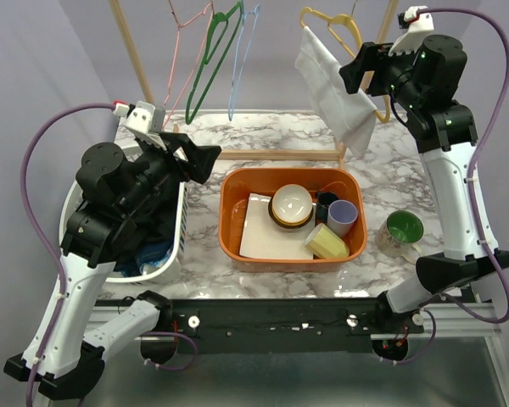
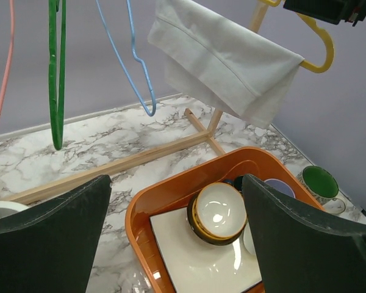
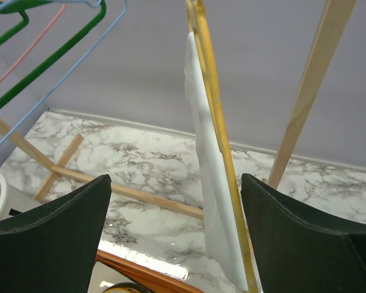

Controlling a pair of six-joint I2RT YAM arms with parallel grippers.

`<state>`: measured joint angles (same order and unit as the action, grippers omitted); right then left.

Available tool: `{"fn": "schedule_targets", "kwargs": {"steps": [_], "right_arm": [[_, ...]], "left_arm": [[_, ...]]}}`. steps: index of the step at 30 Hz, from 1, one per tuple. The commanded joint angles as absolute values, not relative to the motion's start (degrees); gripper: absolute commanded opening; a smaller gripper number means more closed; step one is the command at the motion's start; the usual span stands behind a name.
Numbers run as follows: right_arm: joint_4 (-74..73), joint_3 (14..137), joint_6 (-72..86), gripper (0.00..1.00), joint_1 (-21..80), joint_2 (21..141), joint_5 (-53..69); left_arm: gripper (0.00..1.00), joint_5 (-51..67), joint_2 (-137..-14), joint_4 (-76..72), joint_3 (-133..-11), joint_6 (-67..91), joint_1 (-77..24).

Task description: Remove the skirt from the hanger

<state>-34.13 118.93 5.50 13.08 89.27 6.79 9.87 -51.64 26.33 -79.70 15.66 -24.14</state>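
Our white cloth skirt (image 1: 335, 97) hangs on the yellow plastic hanger (image 1: 343, 25), with both pairs of fingers spread.
On the marble-patterned counter (image 1: 263, 140) stands a wooden rack (image 1: 271, 154), with an orange plastic tub (image 1: 231, 212) of dishes in front of it. The skirt is draped over the hanger's bar at the rack's right end. Our right fingers (image 3: 49, 238) are released wide, with skirt and hanger edge-on between them, touching neither. Our left fingers (image 2: 49, 238) are released too, empty, near the tub's left rim.
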Motion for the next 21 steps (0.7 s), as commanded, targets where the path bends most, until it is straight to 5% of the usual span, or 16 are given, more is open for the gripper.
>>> {"fn": "schedule_targets", "kwargs": {"steps": [1,11,21], "right_arm": [[-32.2,118.5,5.5,0.92,12.3,90.8,9.8],[-31.7,119.8,5.6,0.82,12.3,94.1,12.2],[-28.3,121.5,6.1,0.59,12.3,96.8,9.6]], "left_arm": [[0.99,8.8,-50.4,26.8,-78.4,14.9,-24.4],[0.99,7.9,-50.6,26.7,-78.9,14.1,-24.4],[0.99,8.1,-51.2,26.6,-79.3,13.7,-24.4]]}}
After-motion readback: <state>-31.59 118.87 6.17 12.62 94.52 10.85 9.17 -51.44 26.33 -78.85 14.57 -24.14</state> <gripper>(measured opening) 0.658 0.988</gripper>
